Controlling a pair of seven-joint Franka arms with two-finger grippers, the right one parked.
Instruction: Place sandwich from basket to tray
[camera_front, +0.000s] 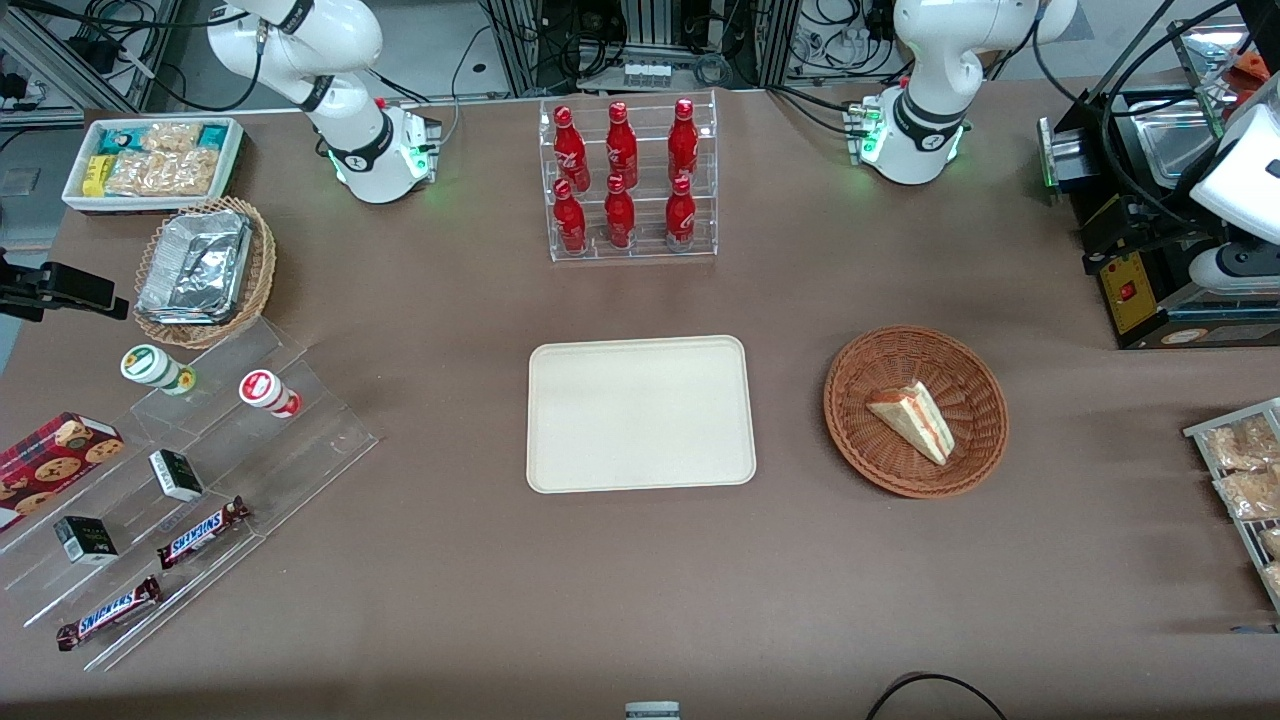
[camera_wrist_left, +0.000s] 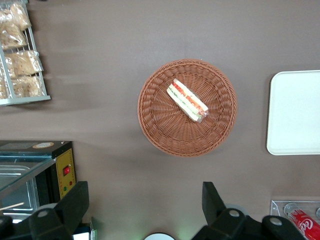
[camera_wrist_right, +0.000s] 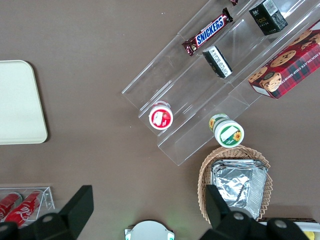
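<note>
The clear-wrapped triangular sandwich of white bread with red and green filling lies inside the round reddish-brown wicker basket, which sits on the brown counter at the flat cream rectangular tray's three o'clock, apart from it. The black pincer hangs high above the basket, spread wide and empty.

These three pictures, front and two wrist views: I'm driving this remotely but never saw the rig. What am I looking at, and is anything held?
Two white robot arms stand at a brown table. The front view looks down on everything. Each wrist view looks down from a camera on one arm. The working arm's gripper hangs open high above the table and holds nothing. Below it lies the wrapped sandwich in the reddish basket. Beside the basket is the bare cream tray. Red bottles stand in a clear rack, farther from the front camera than the tray. Snacks lie toward the parked arm's end.
</note>
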